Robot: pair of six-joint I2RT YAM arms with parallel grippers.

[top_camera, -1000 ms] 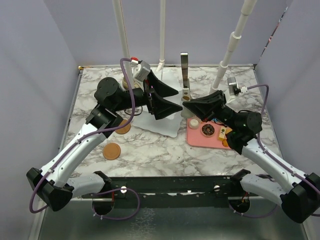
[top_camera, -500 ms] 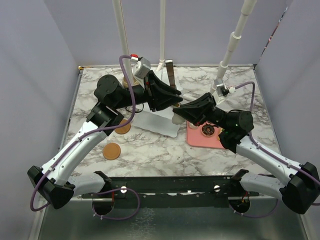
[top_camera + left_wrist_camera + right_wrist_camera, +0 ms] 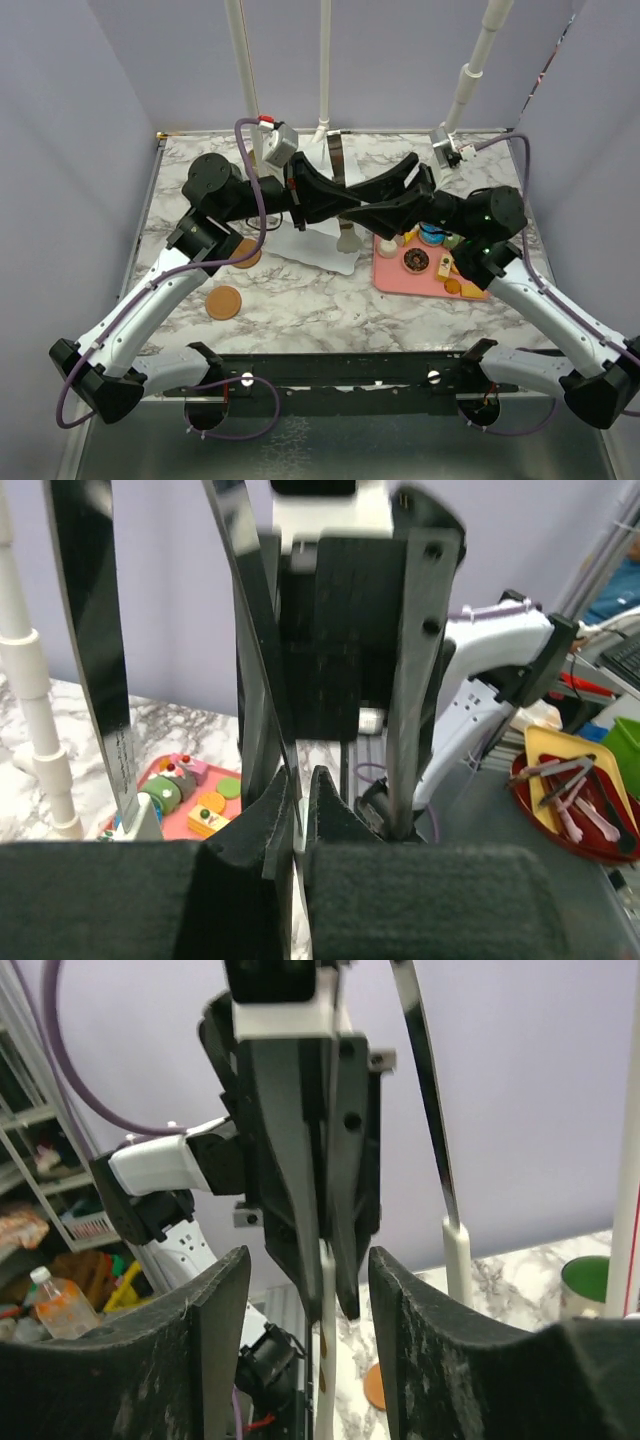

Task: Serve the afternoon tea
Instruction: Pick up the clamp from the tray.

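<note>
At centre, left gripper (image 3: 300, 795) — clamping stand handle (image 3: 338, 158)

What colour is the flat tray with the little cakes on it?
The tray is pink; the top external view shows it best.

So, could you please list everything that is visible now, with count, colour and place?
table: one, white-grey marble, under everything
poles: three, white, back edge
plate: one, white, table centre
stand handle: one, silver, held above the table
tray: one, pink, right of the plate
toy pastries: several, mixed colours, on the tray
coasters: two, brown, left of the plate
mug: one, green, on the table
left gripper: one, black, shut on the stand handle
right gripper: one, black, open around the stand handle
</note>
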